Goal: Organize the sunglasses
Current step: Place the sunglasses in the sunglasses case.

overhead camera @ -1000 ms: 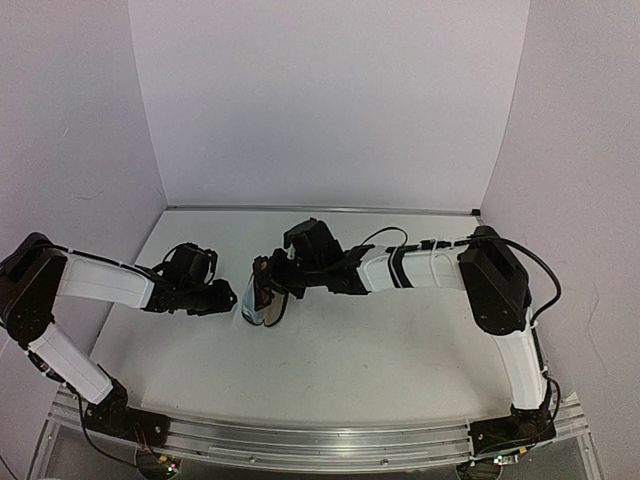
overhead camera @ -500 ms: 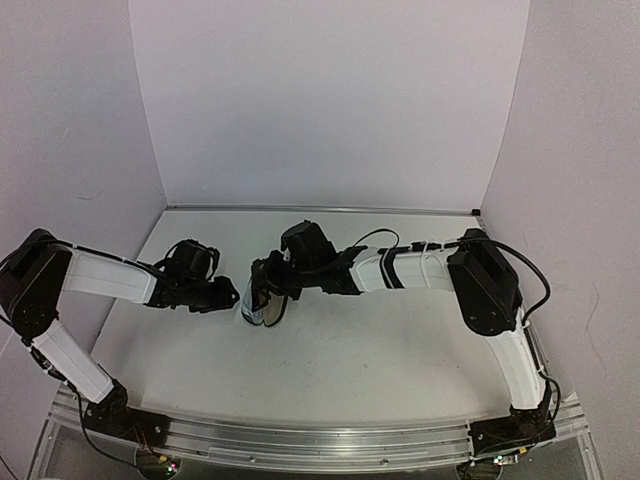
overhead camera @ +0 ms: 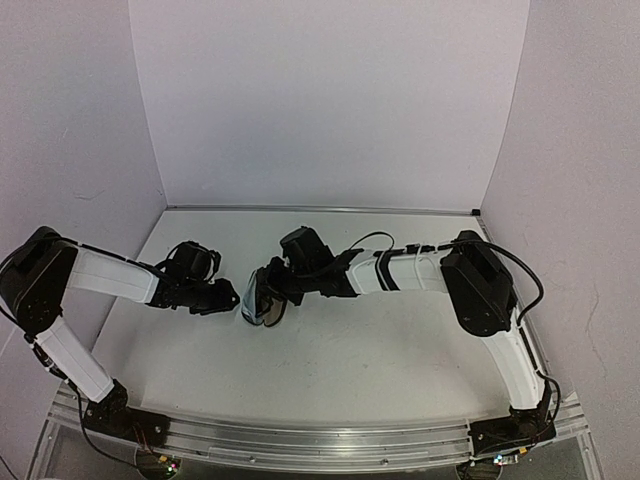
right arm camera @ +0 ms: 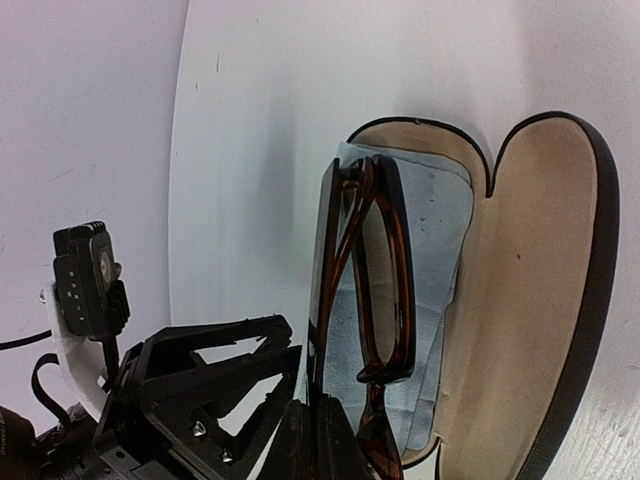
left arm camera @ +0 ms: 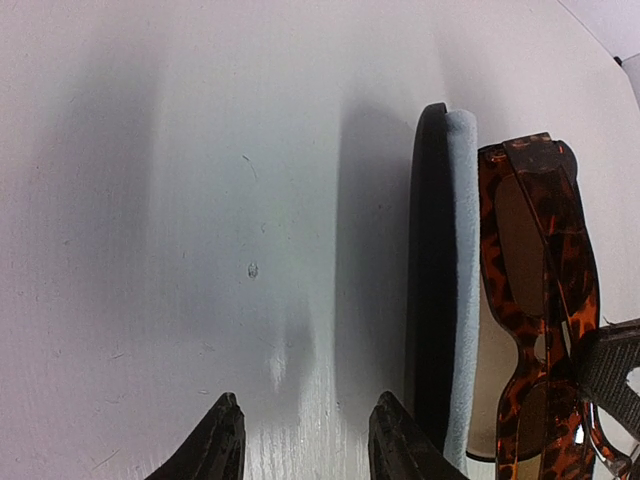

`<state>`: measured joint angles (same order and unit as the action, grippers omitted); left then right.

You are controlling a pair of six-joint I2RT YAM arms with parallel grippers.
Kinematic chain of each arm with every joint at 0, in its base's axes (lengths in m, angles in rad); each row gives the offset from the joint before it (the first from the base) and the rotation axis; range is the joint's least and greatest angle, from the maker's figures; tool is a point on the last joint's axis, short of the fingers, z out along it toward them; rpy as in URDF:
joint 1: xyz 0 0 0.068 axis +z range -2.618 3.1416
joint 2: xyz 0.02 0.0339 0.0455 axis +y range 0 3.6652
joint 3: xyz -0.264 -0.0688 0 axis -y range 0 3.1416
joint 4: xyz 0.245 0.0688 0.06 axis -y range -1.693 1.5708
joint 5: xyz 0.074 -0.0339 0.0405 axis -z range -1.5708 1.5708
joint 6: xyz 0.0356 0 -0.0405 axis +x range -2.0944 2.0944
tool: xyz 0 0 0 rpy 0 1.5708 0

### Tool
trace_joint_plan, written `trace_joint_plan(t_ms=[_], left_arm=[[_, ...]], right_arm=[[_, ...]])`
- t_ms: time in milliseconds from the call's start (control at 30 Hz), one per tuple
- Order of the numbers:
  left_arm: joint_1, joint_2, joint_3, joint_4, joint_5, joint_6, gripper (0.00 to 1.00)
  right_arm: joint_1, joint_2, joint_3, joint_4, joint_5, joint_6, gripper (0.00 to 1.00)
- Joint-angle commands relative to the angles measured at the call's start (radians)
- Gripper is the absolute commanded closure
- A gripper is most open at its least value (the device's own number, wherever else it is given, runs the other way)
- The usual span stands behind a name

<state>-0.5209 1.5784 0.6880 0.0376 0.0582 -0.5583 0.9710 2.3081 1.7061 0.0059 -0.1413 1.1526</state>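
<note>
Right wrist: sunglasses point(right arm camera: 380, 270) pinched btwn right gripper point(right arm camera: 322, 440) jaws; left gripper point(left arm camera: 305, 430) parted, empty.

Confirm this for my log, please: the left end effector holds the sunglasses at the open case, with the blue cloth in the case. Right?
Not quite. The right end effector holds the sunglasses, as the right wrist view shows. The left end effector is open and empty. The rest stands: the case is open, with the blue cloth in it.
</note>
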Motion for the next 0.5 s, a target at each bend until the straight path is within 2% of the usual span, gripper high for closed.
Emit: trace_joint_plan(t_ms=[0, 467], left_arm=[[0.008, 0.006, 0.047, 0.048, 0.017, 0.018, 0.57], [0.015, 0.025, 0.055, 0.054, 0.054, 0.029, 0.57]], right_arm=[[0.0, 0.008, 0.053, 0.02, 0.016, 0.014, 1.0], [-0.004, 0.055, 0.105, 0.009, -0.01, 0.025, 1.0]])
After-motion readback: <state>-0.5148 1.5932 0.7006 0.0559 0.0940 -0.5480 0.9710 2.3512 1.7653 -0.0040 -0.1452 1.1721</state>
